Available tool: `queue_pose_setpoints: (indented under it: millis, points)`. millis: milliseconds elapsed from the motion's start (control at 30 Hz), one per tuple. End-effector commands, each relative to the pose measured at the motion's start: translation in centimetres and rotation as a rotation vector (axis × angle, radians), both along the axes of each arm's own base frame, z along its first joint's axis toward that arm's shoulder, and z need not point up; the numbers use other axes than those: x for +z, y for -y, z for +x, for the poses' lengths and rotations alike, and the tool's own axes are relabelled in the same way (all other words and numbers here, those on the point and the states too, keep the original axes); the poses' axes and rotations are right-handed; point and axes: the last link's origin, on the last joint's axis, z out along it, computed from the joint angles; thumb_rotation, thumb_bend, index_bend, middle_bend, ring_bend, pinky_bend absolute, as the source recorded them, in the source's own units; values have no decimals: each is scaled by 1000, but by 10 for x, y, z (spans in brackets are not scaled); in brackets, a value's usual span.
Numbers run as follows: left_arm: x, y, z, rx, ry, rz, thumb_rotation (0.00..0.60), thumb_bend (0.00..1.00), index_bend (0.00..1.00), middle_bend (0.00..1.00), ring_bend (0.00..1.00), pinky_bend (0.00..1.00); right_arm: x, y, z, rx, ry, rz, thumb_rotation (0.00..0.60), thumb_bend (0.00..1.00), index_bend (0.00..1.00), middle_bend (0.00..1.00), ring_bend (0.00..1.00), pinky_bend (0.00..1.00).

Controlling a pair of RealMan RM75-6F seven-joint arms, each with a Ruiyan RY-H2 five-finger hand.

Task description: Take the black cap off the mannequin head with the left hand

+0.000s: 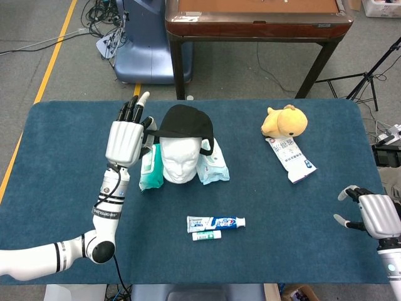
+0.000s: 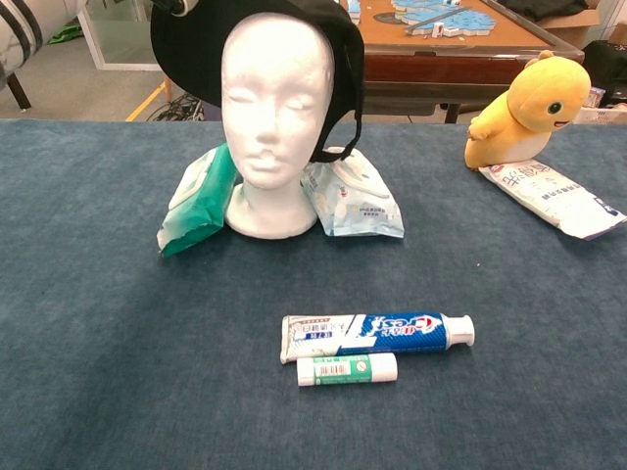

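The left hand (image 1: 128,139) pinches the cap (image 1: 183,121) brim — its strap could snag, tipping the foam head (image 1: 180,162).

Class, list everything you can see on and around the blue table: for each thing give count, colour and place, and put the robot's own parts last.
Black cap: one, black, on the mannequin head.
Mannequin head: one, white, left of table centre.
Wipe packs: two, one green-white and one blue-white, either side of the head.
Toothpaste tube: one, blue-white, near front centre.
Small tube: one, green-white, just in front of the toothpaste.
Plush toy: one, yellow, back right.
White packet: one, in front of the toy.
Wooden table: one, brown, behind.
Left hand: at the cap's edge.
Right hand: front right corner, holding nothing.
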Motion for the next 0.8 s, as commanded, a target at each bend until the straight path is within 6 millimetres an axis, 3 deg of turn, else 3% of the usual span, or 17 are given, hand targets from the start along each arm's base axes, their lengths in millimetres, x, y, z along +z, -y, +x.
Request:
queue_pose_setpoints:
  millis: [33,800]
  points:
    - [3,2,-4,5,-3,6,600,428,685,41,0,98,0,0,0,1,-1,1,600,155,485,430,462,650]
    - [22,1,-19,97,43,105,600,428,703,69,0,98,-4,2,1,1,-10,10,600,155,485,430,462,650]
